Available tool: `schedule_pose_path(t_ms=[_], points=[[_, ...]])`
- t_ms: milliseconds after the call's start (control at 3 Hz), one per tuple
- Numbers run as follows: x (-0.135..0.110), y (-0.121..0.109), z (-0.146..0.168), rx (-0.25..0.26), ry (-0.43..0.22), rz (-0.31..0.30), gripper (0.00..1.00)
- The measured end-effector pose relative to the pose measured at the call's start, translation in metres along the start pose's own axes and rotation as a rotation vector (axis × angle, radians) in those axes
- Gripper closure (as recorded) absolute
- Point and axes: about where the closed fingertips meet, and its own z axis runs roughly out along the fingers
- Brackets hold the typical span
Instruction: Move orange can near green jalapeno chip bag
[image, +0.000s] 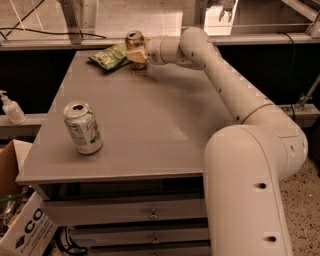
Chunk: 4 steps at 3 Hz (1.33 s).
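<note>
Off the left edge of the grey metal drawer table (150, 130), a small clear pump bottle (11, 107) stands on a low ledge. A cardboard box with dark lettering (20, 232) sits on the floor below the table's front-left corner.

On the table's front-left part, a white and green aluminium drink can (82, 127) stands upright with its top opened, well apart from everything else on the table.

At the table's far edge, left of its middle, lies the flat, crinkled green jalapeno chip bag (110, 56). The small orange-copper aluminium can (134, 41) stands upright just beside the bag's right end, also at the table's far edge.

The cream two-finger gripper (136, 55) is at that can, low over the far edge, and its jaws are opening around the lower part of the can. The white robot arm (225, 85) stretches from there across the table's right side, down to its bulky joint (250, 190) off the table's front-right corner.
</note>
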Motion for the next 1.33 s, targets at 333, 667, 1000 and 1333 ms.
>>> schedule_pose_path(t_ms=[333,667,1000,1333], points=[[0.0,0.0,0.0,0.0,0.0,0.0,0.35],[0.0,0.0,0.0,0.0,0.0,0.0,0.12],[0.014,-0.003,-0.007,-0.005,0.021,0.05,0.0],[0.022,-0.007,-0.023,-0.007,0.026,0.088,0.0]])
